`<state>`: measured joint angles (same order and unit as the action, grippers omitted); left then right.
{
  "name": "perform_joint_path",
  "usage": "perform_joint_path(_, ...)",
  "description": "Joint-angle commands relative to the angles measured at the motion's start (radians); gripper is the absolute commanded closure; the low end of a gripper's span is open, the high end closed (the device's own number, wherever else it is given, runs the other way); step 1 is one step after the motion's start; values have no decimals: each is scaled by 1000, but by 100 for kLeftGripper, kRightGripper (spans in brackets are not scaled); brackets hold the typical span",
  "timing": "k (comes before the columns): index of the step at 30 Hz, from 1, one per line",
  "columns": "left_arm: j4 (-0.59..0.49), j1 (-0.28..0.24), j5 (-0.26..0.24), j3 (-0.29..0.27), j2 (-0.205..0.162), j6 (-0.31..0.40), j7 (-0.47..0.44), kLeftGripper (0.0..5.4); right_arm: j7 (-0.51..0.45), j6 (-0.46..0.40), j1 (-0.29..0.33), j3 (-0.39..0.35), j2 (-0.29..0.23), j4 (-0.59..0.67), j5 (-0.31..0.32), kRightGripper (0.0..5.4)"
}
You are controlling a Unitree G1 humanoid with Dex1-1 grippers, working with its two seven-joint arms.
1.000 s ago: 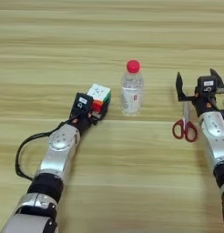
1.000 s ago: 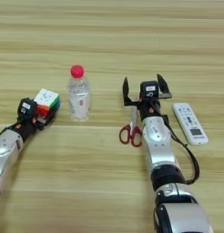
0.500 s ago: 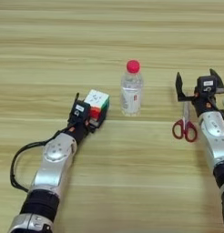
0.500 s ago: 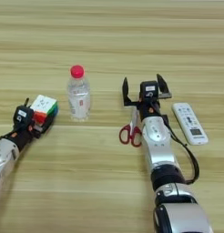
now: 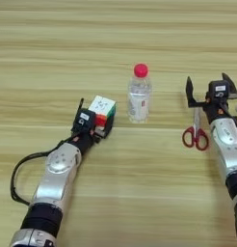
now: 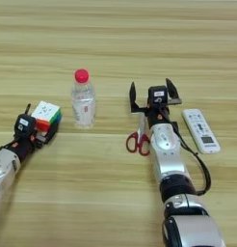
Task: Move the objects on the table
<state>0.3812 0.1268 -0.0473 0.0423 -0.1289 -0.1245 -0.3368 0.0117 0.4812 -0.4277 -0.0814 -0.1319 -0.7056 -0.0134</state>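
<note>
My left gripper (image 5: 95, 123) is opening around the multicoloured puzzle cube (image 5: 102, 109) at the left of the wooden table (image 5: 115, 34). The clear bottle with the red cap (image 5: 138, 97) stands upright just right of the cube, apart from it. The red-handled scissors (image 5: 195, 135) lie further right, blades pointing away from me. My right gripper (image 6: 152, 94) stands open over the tips of the blades, with nothing between its fingers. The thin black stick is out of view.
A white remote control (image 6: 201, 130) lies to the right of my right arm, close to it. A black cable loops from each forearm near the table's front edge.
My left gripper has drawn the cube a little towards me and away from the bottle, and its elbow has moved back. The right arm, scissors and bottle have not moved.
</note>
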Motion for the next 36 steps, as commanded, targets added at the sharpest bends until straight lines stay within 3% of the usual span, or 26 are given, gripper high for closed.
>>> perform_joint_path(1,0,4,-15,-11,2,0,-1,126,-1,-16,-2,-1,-2,6,-3,0)
perform_joint_path(15,-87,-1,-64,-22,11,-44,-40,2,-7,-6,1,-9,-2,15,8,0)
perform_joint_path(31,-192,-2,-117,-39,4,-15,-52,2,-59,47,21,-3,15,74,38,0)
perform_joint_path(36,-271,-6,-128,-4,4,22,-78,2,-41,28,12,-12,13,53,29,0)
